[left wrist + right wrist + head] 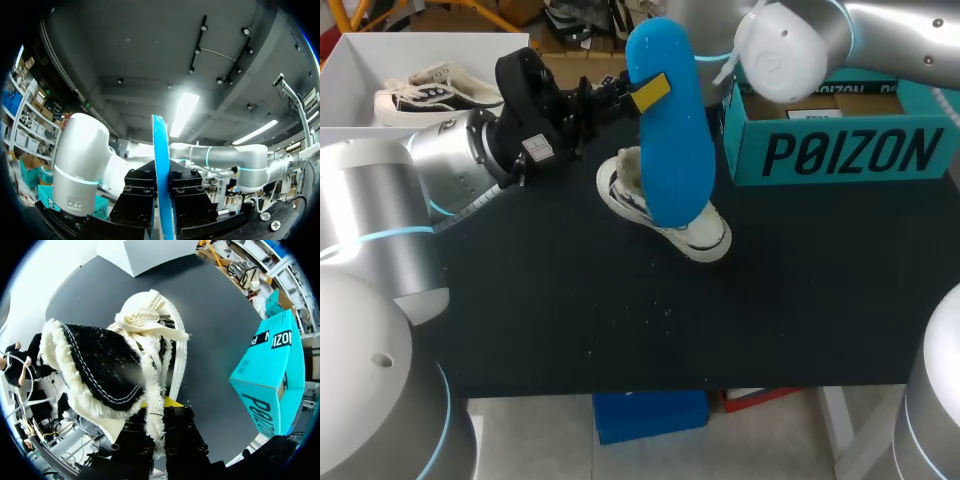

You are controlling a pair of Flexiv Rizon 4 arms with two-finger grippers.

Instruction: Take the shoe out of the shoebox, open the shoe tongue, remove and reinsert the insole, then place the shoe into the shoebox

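A long blue insole (pixel 665 130) is held up off the table, standing on end over the shoe. My left gripper (pixel 648 92) is shut on its upper part. In the left wrist view the insole (pixel 161 160) runs edge-on between the left gripper's (pixel 162 202) fingers. The white shoe (pixel 665 222) with black panels and a fleecy lining lies on the dark table under the insole. My right gripper (pixel 157 412) is shut on the fleecy rim of the shoe (pixel 110 365). In the head view the insole hides this gripper, and only my right arm (pixel 790 45) shows.
The teal shoebox (pixel 840 140) stands at the back right, close to the shoe, and shows beside the right gripper as the same teal shoebox (pixel 270 370). A white box (pixel 350 80) at the back left holds another shoe (pixel 430 92). Dark table (pixel 620 320) stretches toward the front.
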